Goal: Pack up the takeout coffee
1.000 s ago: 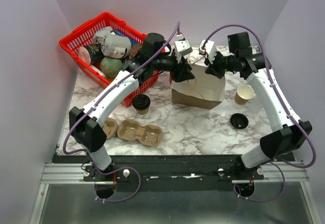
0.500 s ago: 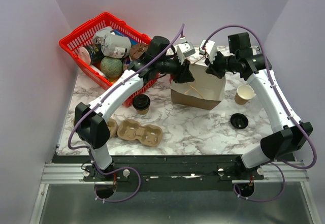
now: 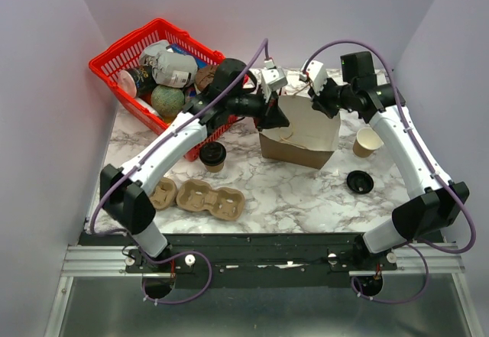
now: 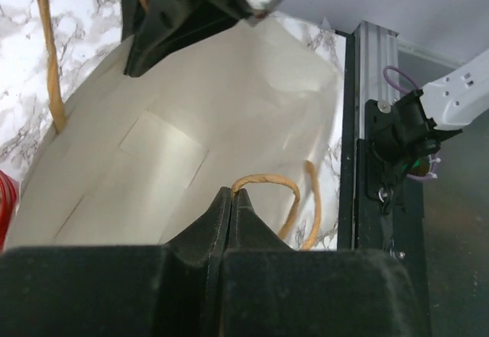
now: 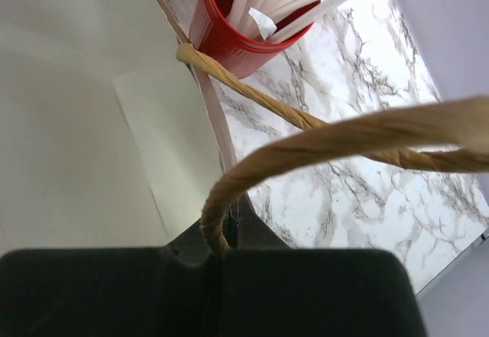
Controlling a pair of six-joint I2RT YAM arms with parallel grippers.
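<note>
The takeout coffee [image 3: 213, 154], a small brown cup with a black lid, stands on the marble left of the brown paper bag [image 3: 306, 134], apart from both grippers. My left gripper [image 3: 273, 114] is at the bag's left rim; in the left wrist view its jaws [image 4: 231, 193] are shut on the bag's twine handle [image 4: 269, 179] where it meets the rim. My right gripper [image 3: 317, 108] is at the bag's far right rim, shut [image 5: 223, 228] on the other twine handle [image 5: 321, 142]. The bag's mouth is held open between them, its pale inside [image 4: 191, 108] showing.
A red basket [image 3: 122, 54] full of groceries sits at the back left. A red cup of straws [image 5: 229, 31] stands just beyond the bag. A lidless tan cup [image 3: 368, 141] and a loose black lid [image 3: 360, 181] lie to the right. Cardboard cup carriers [image 3: 210, 199] lie at the front left.
My left gripper has closed on the bag's left handle and moved slightly toward the front. The right gripper has stayed shut on its handle.
</note>
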